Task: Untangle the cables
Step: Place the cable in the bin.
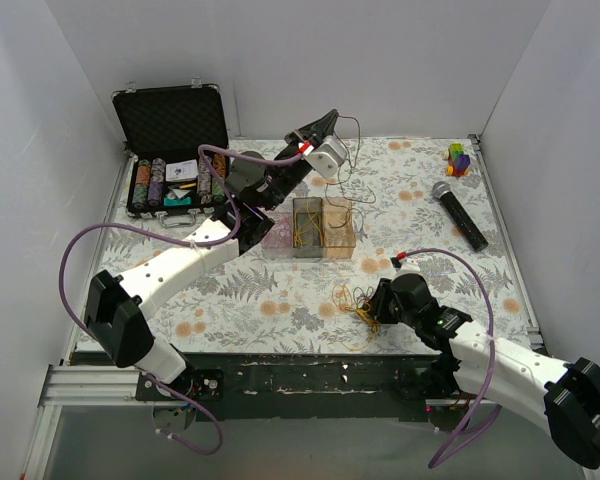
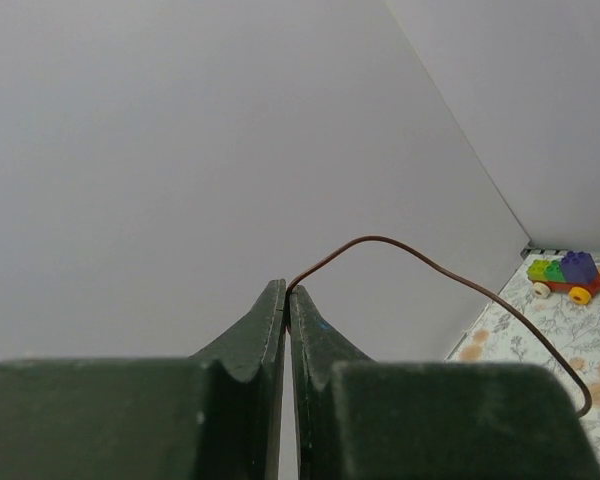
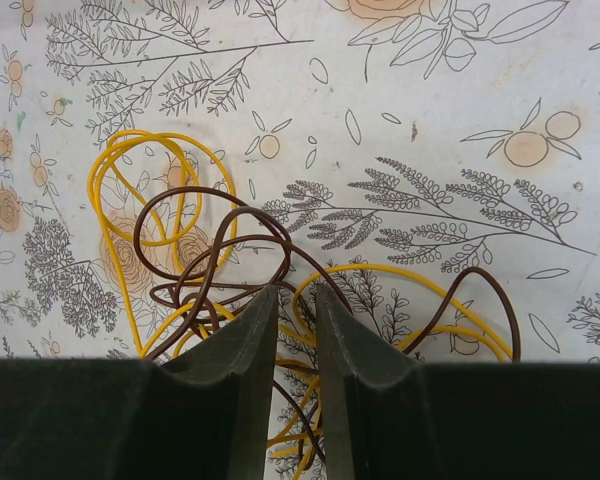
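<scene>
Well, the left gripper (image 2: 287, 290) is raised high over the far side of the table (image 1: 280, 290), its jaws pressed together on a single brown wire (image 2: 400, 245). From the pinch the wire arcs up and over, then drops toward the table, hanging loose in the air. From above, its lower end runs down near the clear box (image 1: 270, 240) in the middle of the table, which has yellow strands lying inside; whether the wire touches the box I cannot tell.

Nearer the front, the right gripper (image 3: 296, 292) is down low over the cables (image 1: 352, 300), a small tangle of yellow and brown loops lying flat on the flowered cloth, near the box's front right corner but apart from it. Its jaws stand a little apart, a narrow gap between them, and a few yellow and brown strands cross that gap. The fingertips sit right on top of the tangle.

Off to the far left a black case (image 1: 170, 120) stands open. A mic (image 1: 460, 215) lies at the right, and a brick toy (image 2: 568, 274) sits in the far right corner.
</scene>
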Robot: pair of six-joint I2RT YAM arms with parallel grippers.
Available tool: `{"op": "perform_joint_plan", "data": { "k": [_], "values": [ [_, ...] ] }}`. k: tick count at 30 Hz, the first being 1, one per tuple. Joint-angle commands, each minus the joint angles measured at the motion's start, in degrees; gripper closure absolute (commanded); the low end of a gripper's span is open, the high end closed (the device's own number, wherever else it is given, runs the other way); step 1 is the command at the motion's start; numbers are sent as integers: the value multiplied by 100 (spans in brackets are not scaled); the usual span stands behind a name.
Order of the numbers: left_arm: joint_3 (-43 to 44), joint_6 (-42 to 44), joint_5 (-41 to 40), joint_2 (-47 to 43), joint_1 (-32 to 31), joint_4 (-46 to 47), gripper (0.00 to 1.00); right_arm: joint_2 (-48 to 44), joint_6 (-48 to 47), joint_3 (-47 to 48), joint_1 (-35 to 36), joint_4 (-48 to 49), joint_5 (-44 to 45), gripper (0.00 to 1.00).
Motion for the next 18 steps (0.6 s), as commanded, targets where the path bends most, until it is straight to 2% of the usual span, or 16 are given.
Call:
{"op": "perform_joint_plan", "data": {
  "k": [1,13,18],
  "values": [
    [-157,-100,44,18,102,141,100,-35,-74,-24,-4,-413,181,70],
    [-394,-56,106,-104,111,272,100,-114,-39,-85,-4,-439,190,70],
    [-132,-170,62,-149,111,439,100,-44,-48,-85,-4,-378,155,70]
  ]
}}
